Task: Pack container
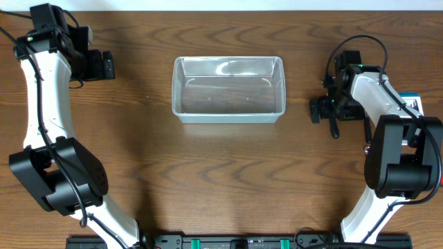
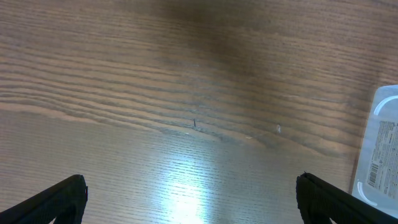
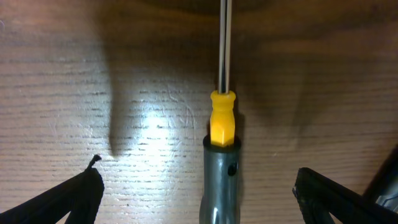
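Observation:
The container (image 1: 228, 88) is a clear plastic tub standing empty at the table's middle back; its corner shows at the right edge of the left wrist view (image 2: 380, 149). A screwdriver (image 3: 222, 155) with a grey handle, yellow collar and metal shaft lies on the wood. My right gripper (image 3: 199, 202) is open, with one finger on each side of the handle and not touching it. In the overhead view it (image 1: 324, 111) sits right of the container. My left gripper (image 2: 189, 202) is open and empty over bare wood, at the far left (image 1: 104, 66).
A small blue-and-white box (image 1: 413, 102) lies at the right edge, mostly hidden behind the right arm. The arm bases stand at the front edge of the wooden table (image 1: 221, 180).

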You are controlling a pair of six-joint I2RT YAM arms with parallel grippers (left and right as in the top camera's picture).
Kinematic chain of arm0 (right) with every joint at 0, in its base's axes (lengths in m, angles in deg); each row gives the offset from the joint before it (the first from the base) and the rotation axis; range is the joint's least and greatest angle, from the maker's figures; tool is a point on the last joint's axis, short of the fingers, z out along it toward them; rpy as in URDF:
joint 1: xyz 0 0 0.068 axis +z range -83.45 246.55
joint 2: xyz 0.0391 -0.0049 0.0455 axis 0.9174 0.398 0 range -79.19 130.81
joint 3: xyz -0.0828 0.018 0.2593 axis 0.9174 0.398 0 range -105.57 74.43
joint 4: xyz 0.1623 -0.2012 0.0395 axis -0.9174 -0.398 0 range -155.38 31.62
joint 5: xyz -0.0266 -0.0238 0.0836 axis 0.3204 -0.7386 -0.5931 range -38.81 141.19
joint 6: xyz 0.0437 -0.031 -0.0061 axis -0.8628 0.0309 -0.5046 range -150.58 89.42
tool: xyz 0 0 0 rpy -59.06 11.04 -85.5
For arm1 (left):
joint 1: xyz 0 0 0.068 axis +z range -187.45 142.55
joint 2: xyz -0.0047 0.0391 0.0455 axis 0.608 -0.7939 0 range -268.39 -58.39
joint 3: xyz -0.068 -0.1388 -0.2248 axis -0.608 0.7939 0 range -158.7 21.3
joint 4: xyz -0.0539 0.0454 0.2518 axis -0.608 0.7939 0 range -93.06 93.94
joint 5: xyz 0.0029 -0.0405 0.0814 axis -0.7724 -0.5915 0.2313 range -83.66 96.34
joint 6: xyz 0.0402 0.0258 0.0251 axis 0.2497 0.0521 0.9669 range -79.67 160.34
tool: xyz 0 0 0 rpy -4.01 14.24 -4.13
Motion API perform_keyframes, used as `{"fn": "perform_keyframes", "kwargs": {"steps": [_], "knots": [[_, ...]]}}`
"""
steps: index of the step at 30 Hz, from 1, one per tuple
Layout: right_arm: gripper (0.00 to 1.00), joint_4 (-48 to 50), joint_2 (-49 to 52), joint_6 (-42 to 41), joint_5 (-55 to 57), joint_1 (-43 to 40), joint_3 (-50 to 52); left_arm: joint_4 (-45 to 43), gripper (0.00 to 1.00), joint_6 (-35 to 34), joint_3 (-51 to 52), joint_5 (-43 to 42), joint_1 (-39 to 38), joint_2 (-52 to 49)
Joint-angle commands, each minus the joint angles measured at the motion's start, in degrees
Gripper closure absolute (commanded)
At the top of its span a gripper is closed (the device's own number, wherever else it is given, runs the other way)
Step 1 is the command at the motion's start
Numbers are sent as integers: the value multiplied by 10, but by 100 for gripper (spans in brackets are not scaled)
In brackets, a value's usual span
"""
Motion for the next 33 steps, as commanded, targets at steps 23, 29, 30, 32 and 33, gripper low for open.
{"fn": "perform_keyframes", "kwargs": {"steps": [23,29,30,32,33], "knots": [[1,8,2,-9,-4,-6,-1,2,2,5,4,7,1,-4],[1,6,2,-9,-4,-6,-1,2,2,5,4,7,1,-4],[1,5,2,-9,-4,-6,-1,2,2,5,4,7,1,-4],[1,3,3,-9,-4,-6,-1,2,2,5,4,7,1,-4],[1,3,3,-9,-4,-5,0,2,2,5,4,7,1,-4]]}}
